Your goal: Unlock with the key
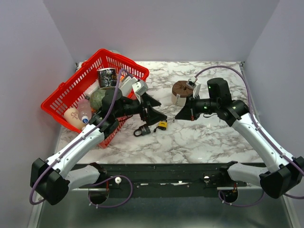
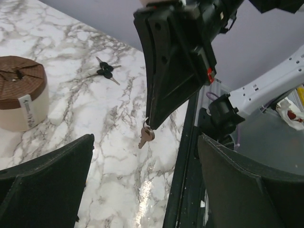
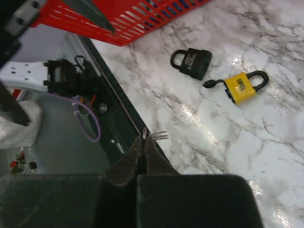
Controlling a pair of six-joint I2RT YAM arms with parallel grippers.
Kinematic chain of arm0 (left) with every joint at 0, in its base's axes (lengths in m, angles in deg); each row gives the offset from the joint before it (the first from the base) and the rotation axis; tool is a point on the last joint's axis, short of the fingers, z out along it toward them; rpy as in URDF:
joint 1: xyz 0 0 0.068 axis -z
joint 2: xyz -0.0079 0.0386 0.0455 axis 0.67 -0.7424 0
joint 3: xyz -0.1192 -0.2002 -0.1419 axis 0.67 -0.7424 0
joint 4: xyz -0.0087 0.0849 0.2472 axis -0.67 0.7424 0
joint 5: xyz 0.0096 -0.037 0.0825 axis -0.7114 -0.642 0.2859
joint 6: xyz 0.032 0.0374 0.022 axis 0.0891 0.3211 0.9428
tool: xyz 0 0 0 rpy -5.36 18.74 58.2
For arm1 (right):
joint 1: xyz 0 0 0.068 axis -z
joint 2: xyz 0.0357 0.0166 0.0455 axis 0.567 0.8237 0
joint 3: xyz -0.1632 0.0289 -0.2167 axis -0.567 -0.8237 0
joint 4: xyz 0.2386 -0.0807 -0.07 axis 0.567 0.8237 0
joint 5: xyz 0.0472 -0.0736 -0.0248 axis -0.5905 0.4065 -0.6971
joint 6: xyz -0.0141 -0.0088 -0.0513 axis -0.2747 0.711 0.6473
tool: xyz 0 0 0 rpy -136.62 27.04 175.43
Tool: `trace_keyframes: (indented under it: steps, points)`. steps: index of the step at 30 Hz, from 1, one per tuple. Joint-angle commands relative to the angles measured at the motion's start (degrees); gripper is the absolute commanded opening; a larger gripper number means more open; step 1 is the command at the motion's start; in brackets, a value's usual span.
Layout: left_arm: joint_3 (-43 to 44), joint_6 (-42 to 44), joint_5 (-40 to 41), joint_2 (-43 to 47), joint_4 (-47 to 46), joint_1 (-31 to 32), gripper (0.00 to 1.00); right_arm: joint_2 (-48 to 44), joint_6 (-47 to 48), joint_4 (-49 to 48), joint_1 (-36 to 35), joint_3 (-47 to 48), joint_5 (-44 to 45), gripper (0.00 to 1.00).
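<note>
Two key sets: one pinched, one loose.
Pressed together, the right gripper pinches a ring so a small plain metal key dangles free, likely for aiming; the left gripper facing it is spread. Ahead lie a yellow padlock and black padlock. Farther off, past that hand, rests the black-headed silvery key, on white veined marble tabletop, grey walls around.

Bright, even overhead light, soft shadows, white glare patches on the glossy marble table, wrist-view foregrounds blurred
</note>
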Motion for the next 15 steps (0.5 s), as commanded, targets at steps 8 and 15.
trace_keyframes:
  steps: [8, 15]
  points:
    - [1.47, 6.14, -2.39, -2.23, 2.79, 5.83, 0.78, -4.42, -8.99, -6.5, 0.33, 1.52, -9.18, 0.01]
    - [0.77, 5.43, -2.04, -3.02, 1.21, 7.77, 0.69, -4.95, -10.76, -8.52, 0.24, 1.26, -10.24, 0.01]
